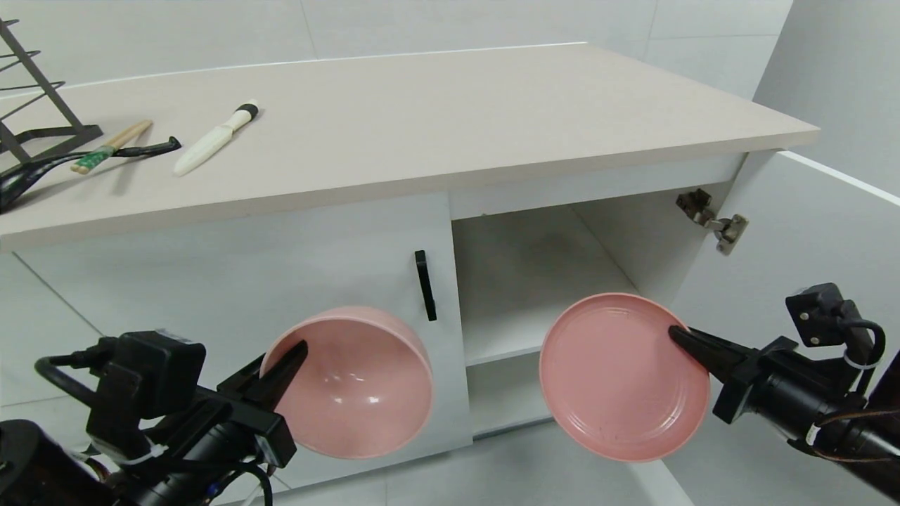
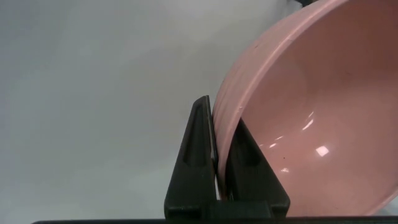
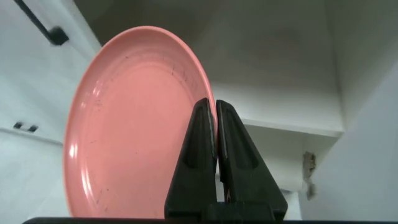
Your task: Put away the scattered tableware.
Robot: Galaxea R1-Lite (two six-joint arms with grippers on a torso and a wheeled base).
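Head view: left gripper (image 1: pixel 301 348) clamps one pink bowl (image 1: pixel 358 383) at seven o'clock; right gripper (image 1: pixel 675 332) pinches one pink plate (image 1: pixel 619 379) at four; one white knife (image 1: pixel 214 140) lies at ten.

A pink bowl (image 1: pixel 358 386) is hanging on its side before the shut door (image 1: pixel 246 267), the left gripper (image 1: pixel 301 347) pinching its rim. A pink plate (image 1: pixel 619 379) is standing nearly on edge by the open shelf (image 1: pixel 520 281), the right gripper (image 1: pixel 673 332) pinching its rim.
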